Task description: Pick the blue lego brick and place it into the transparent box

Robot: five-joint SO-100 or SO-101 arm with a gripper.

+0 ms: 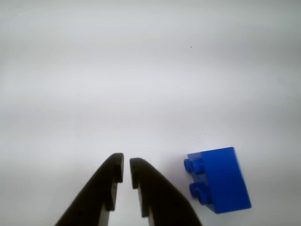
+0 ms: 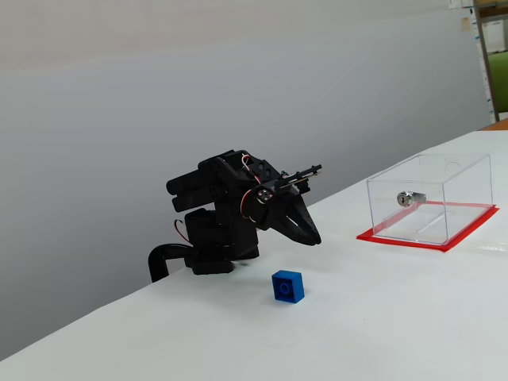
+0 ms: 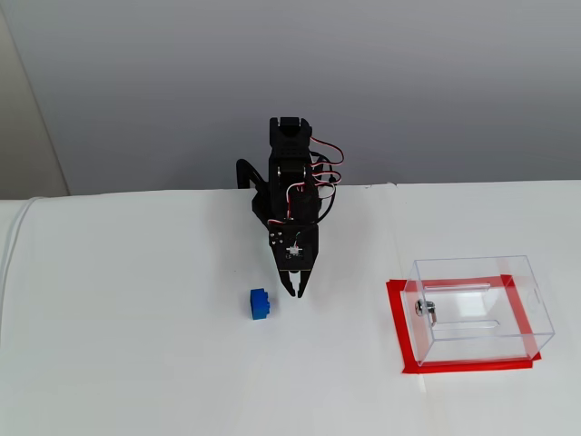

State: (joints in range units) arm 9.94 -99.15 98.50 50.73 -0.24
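The blue lego brick (image 1: pixel 221 181) lies on its side on the white table, studs facing left in the wrist view, just right of my black gripper (image 1: pixel 126 162). The jaws stand almost together with only a thin slit and nothing between them. In a fixed view the gripper (image 2: pixel 313 238) points down just above the table, behind and a little right of the brick (image 2: pixel 287 286). From the other fixed view the brick (image 3: pixel 260 303) sits left of the gripper (image 3: pixel 295 292). The transparent box (image 2: pixel 468 198) (image 3: pixel 472 262) stands apart to the right on its red base (image 3: pixel 397 318).
A small silver metal lock is fixed to the box's side wall. The arm's base (image 3: pixel 289 173) is clamped at the table's far edge. A grey wall (image 3: pixel 454 91) stands behind the table.
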